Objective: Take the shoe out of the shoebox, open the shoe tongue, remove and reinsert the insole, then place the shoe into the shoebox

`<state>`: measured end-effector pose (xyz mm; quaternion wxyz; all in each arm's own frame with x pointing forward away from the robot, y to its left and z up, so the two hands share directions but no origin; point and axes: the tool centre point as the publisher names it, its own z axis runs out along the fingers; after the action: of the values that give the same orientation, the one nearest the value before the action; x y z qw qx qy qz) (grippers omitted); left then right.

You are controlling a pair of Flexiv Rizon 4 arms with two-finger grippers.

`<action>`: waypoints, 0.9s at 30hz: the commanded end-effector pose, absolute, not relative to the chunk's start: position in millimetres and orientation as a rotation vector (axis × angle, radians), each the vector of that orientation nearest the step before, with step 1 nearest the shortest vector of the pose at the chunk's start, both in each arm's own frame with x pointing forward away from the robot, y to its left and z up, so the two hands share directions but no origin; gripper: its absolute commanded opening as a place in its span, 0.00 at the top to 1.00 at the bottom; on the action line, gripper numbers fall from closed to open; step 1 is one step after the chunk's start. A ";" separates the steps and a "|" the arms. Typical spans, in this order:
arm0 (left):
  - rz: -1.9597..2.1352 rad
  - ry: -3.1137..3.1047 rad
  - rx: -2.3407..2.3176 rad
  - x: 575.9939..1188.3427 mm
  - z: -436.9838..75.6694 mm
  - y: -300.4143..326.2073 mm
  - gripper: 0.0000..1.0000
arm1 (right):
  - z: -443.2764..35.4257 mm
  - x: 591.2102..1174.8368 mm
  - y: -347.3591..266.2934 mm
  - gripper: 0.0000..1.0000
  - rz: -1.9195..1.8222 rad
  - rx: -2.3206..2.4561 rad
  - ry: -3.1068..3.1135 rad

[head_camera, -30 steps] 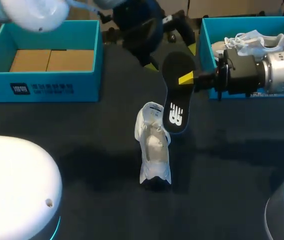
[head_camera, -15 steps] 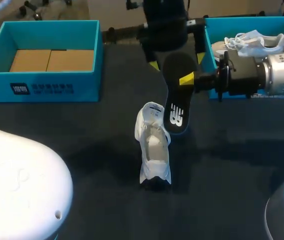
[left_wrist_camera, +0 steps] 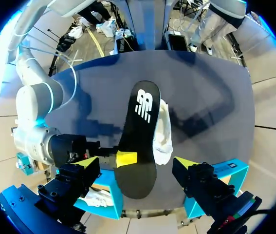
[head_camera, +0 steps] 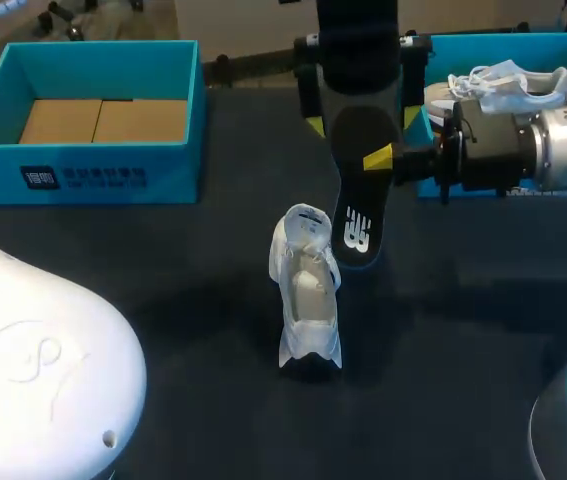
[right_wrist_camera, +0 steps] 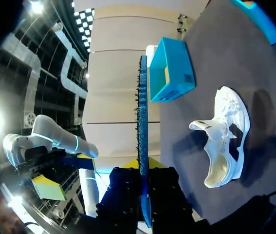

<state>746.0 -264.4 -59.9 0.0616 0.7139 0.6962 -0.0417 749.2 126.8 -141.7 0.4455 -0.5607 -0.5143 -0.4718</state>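
Note:
A white shoe [head_camera: 308, 290] stands on the dark table's middle, tongue pulled up; it also shows in the left wrist view [left_wrist_camera: 164, 132] and the right wrist view [right_wrist_camera: 225, 136]. My right gripper [head_camera: 380, 158] is shut on a black insole [head_camera: 359, 190], held flat in the air just above and behind the shoe. The insole [right_wrist_camera: 142, 131] is seen edge-on between the right gripper's own fingers. My left gripper [head_camera: 361, 122] hangs open over the insole's toe end. The insole [left_wrist_camera: 138, 141] lies between its wide-apart fingers [left_wrist_camera: 86, 162] without touching them.
A blue shoebox [head_camera: 83, 160] with cardboard inside stands at the back left. A second blue shoebox [head_camera: 415, 80] at the back right holds another white shoe [head_camera: 508, 82]. My right arm [head_camera: 553, 145] stretches across in front of that box.
My left gripper has turned in place over the insole's toe end. The right gripper and insole have shifted slightly right. The shoe has not moved.

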 end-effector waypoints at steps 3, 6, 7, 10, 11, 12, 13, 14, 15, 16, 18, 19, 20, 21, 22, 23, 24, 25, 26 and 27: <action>-0.142 2.096 2.157 746.7 -56.9 -264.8 0.00 | -141.7 749.1 127.7 1.00 -1.173 -1.393 -1.273; -0.147 2.087 2.161 745.7 -55.2 -265.6 0.00 | -141.8 748.6 127.5 1.00 -1.175 -1.395 -1.271; -0.149 2.087 2.161 745.7 -55.2 -265.6 0.00 | -141.9 748.3 127.6 1.00 -1.175 -1.396 -1.271; -0.157 2.085 2.163 745.5 -54.9 -265.8 0.00 | -142.1 747.9 127.6 1.00 -1.176 -1.395 -1.270; -0.159 2.084 2.164 745.1 -54.8 -266.0 0.00 | -142.1 747.7 127.6 1.00 -1.178 -1.396 -1.270; -0.160 2.084 2.165 744.8 -54.8 -266.0 0.00 | -142.0 747.6 127.5 1.00 -1.179 -1.396 -1.270; -0.161 2.083 2.166 744.6 -54.9 -266.0 0.00 | -141.8 747.5 127.5 1.00 -1.180 -1.397 -1.270; -0.162 2.083 2.167 744.4 -55.4 -265.8 0.00 | -141.6 747.4 127.5 1.00 -1.182 -1.398 -1.270; -0.163 2.084 2.167 744.4 -55.6 -265.7 0.00 | -141.5 747.3 127.4 1.00 -1.182 -1.399 -1.270; -0.163 2.084 2.168 744.3 -55.7 -265.5 0.00 | -141.3 747.1 127.1 1.00 -1.182 -1.400 -1.271; -0.165 2.085 2.167 744.4 -55.6 -264.7 0.00 | -140.7 747.0 127.1 1.00 -1.183 -1.401 -1.272; -0.166 2.084 2.166 744.6 -55.4 -264.3 0.00 | -140.5 747.0 127.2 1.00 -1.184 -1.400 -1.272; -0.167 2.084 2.165 744.7 -55.2 -264.0 0.00 | -140.4 747.0 127.3 1.00 -1.183 -1.400 -1.273; -0.167 2.084 2.164 744.8 -55.0 -263.9 0.00 | -140.4 747.0 127.3 1.00 -1.183 -1.400 -1.273; -0.170 2.082 2.164 744.9 -54.7 -263.8 0.00 | -140.3 747.1 127.3 1.00 -1.183 -1.400 -1.273; -0.171 2.081 2.164 744.9 -54.5 -263.8 0.00 | -140.3 747.2 127.5 1.00 -1.183 -1.400 -1.273; -0.172 2.081 2.164 744.9 -54.4 -263.8 0.00 | -140.1 747.4 127.7 1.00 -1.183 -1.399 -1.273; -0.174 2.080 2.164 744.9 -54.2 -263.7 0.00 | -140.0 747.6 127.8 1.00 -1.182 -1.399 -1.274; -0.175 2.080 2.164 744.9 -53.9 -263.6 0.00 | -139.8 747.8 128.0 1.00 -1.182 -1.399 -1.274; -0.178 2.078 2.164 744.9 -53.6 -263.4 0.00 | -139.6 747.9 128.0 1.00 -1.182 -1.399 -1.275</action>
<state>744.5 -266.3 -52.7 0.0658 0.7179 0.6907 -0.0571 748.5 127.1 -140.5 0.4409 -0.5616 -0.5130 -0.4764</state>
